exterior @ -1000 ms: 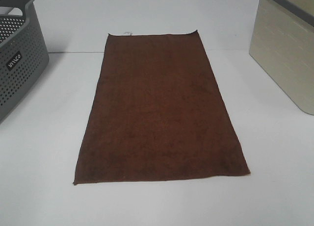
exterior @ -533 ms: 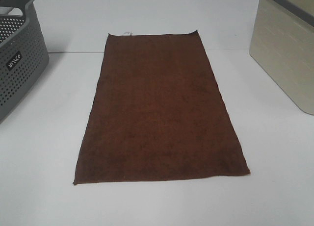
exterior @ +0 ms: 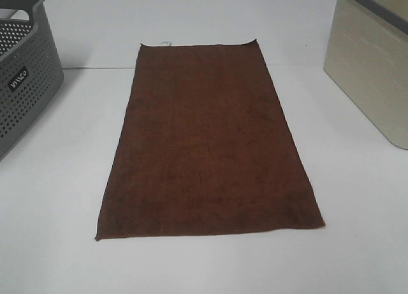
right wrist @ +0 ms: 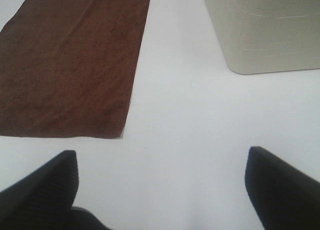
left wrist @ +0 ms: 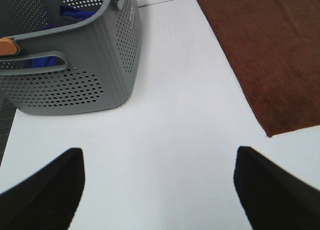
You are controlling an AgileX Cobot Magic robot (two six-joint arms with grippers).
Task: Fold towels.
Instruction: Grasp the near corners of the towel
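The brown towel (exterior: 210,141) lies flat and unfolded at mid-table (exterior: 57,198), with its long axis running near to far.

- **Left gripper (left wrist: 159,151):** jaws spread wide, holding nothing, over bare table off the towel's near-left corner.
- **Right gripper (right wrist: 161,151):** jaws also wide, holding nothing, off the near-right corner.
- **Surroundings:** grey basket (exterior: 25,71) at far left, beige bin (exterior: 373,71) at far right.

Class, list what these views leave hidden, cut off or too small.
Grey basket: cut by exterior high view's left edge; own wall hides most contents, left wrist.
Beige bin: cut by frame edges, exterior high and right wrist; inside unseen.
Towel: its tag too small to read, exterior high.
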